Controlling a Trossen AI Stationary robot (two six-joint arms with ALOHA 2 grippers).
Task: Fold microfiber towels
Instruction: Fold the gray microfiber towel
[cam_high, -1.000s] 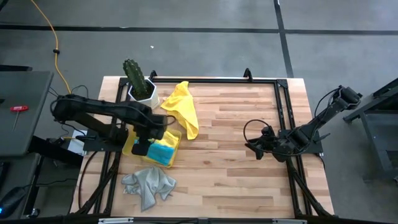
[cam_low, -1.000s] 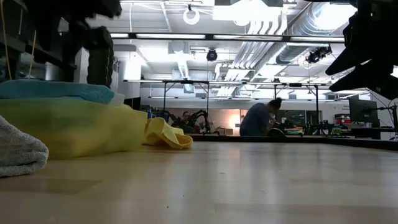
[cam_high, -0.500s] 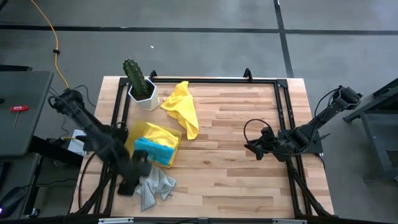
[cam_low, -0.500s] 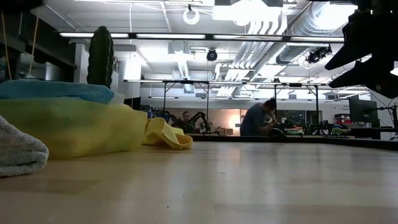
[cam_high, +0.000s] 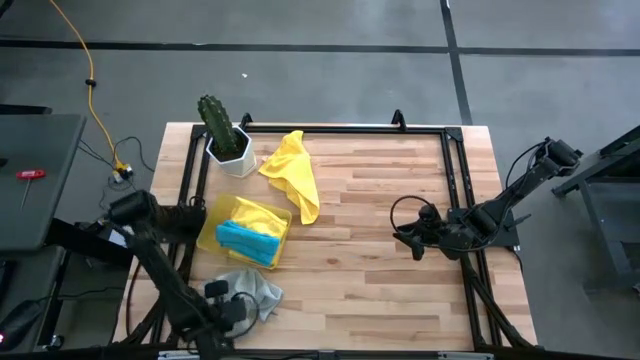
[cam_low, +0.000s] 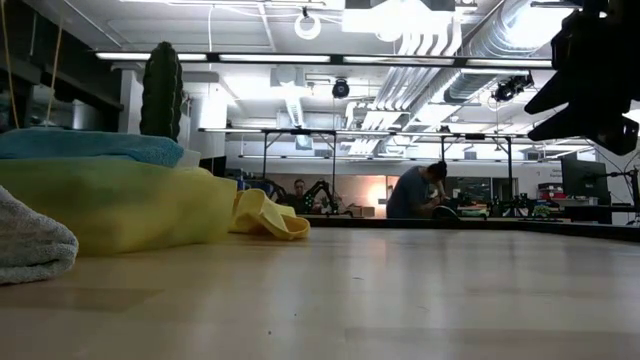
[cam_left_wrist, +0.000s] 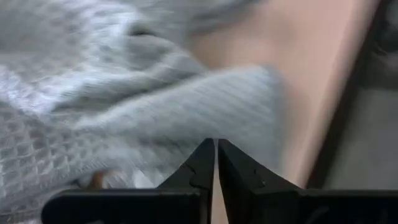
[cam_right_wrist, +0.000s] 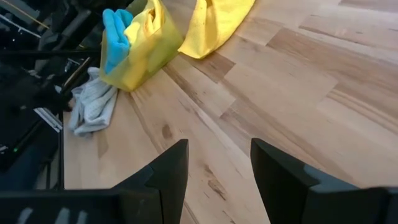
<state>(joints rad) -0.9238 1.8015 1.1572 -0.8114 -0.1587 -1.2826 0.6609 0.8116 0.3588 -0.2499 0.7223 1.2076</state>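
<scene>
Towels lie on the left part of the wooden table (cam_high: 380, 230). The grey towel (cam_high: 262, 291) is a crumpled soft heap near the front left edge; in the left wrist view (cam_left_wrist: 124, 106) its weave shows as small ribs and little squares, with thick rounded folds. The left gripper (cam_high: 228, 305) is at the left side of this heap, low over it. Its two dark fingers (cam_left_wrist: 200, 171) are pressed together with almost no gap, their tips against the grey fabric, but I cannot tell if any cloth is caught between them.

Just behind the grey towel stands the tray (cam_high: 212, 233), a translucent yellow box with rigid walls. Inside it lies the blue towel (cam_high: 245, 240), a turquoise fluffy piece, over yellow cloth. In the low view the blue towel (cam_low: 90, 145) rises above the rim of the tray (cam_low: 120, 205).

A yellow towel (cam_high: 292, 172) lies loose on the table behind the tray, apart from it, in a long draped shape with soft folds. Beside it, at the back left corner, a green cactus (cam_high: 215, 120) stands upright in a white angular pot (cam_high: 232, 157).

The right gripper (cam_high: 408, 240) waits well apart at the right side, above bare wood, with its fingers (cam_right_wrist: 165, 174) clearly spread and nothing between them. The table top is made of light planks with visible grain
</scene>
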